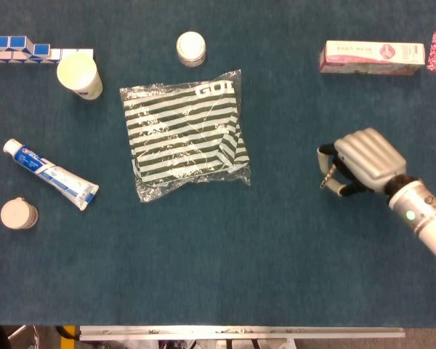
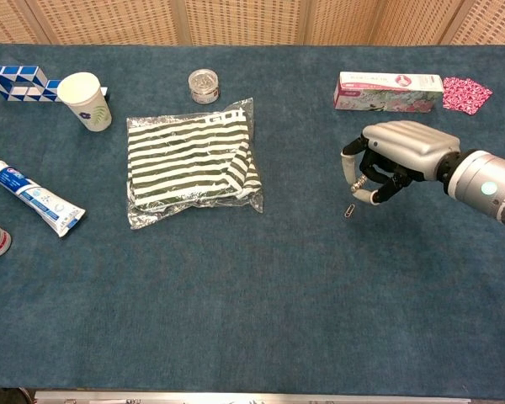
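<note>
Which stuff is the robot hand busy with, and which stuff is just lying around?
Busy with:
right robot hand
paper clip, just beside its fingers

Lying around:
striped bag
toothpaste tube
paper cup
pink box
small jar
</note>
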